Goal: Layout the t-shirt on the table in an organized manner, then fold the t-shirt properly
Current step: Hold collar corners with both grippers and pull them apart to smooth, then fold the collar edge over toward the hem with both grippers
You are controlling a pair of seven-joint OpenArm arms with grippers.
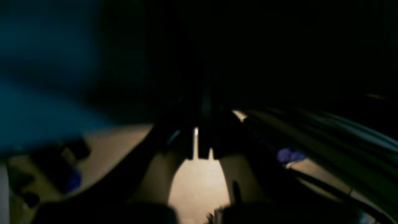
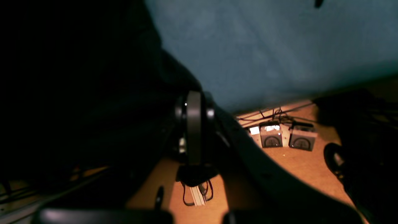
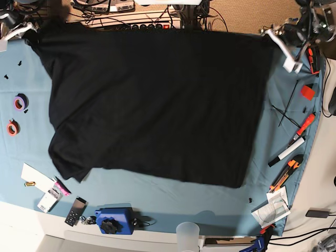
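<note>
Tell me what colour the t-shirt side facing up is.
Plain black; no print shows on the t-shirt. Clearest in the base view.

black pincer, white arm links

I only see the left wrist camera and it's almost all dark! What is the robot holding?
Observer: The left tool is shut on one far corner of the black t-shirt.
Operator: What's the other arm doing?
Observer: The right tool pinches the opposite far corner, so the shirt is spread wide over the blue table.
Operator: Is the colourful picture showing?
Observer: No, only plain black fabric faces up in the base view.
Operator: Is anything lying next to it?
Observer: A purple tape roll and an orange tape roll lie on the right arm's side, apart from the shirt.
</note>
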